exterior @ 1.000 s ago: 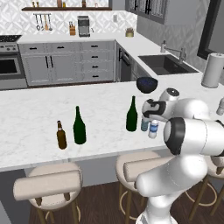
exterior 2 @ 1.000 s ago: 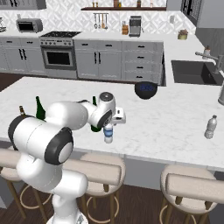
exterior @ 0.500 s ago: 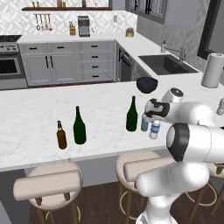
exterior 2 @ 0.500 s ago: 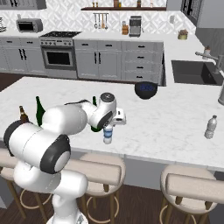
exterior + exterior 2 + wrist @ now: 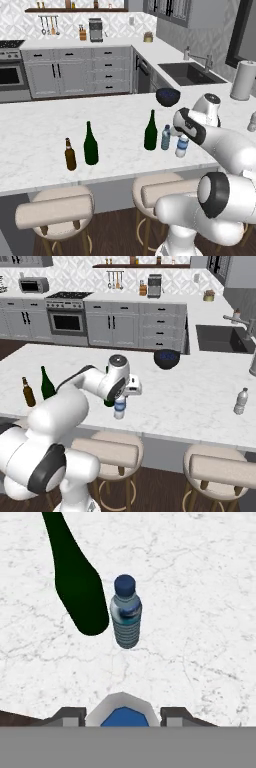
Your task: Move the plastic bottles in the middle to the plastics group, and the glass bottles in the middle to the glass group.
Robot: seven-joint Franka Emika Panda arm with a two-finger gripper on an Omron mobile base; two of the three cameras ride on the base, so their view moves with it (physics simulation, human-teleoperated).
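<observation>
One light, slick bottle (image 5: 120, 714) sits between our hand's (image 5: 120, 716) fingers; whether clenched, we cannot tell; grip mid-body.

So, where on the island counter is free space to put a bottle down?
Free marble lies between the dark green bottle and the green wine bottle, and between the black bowl and the lone plastic bottle. It is crowded around the gripper and the two water bottles.
</observation>
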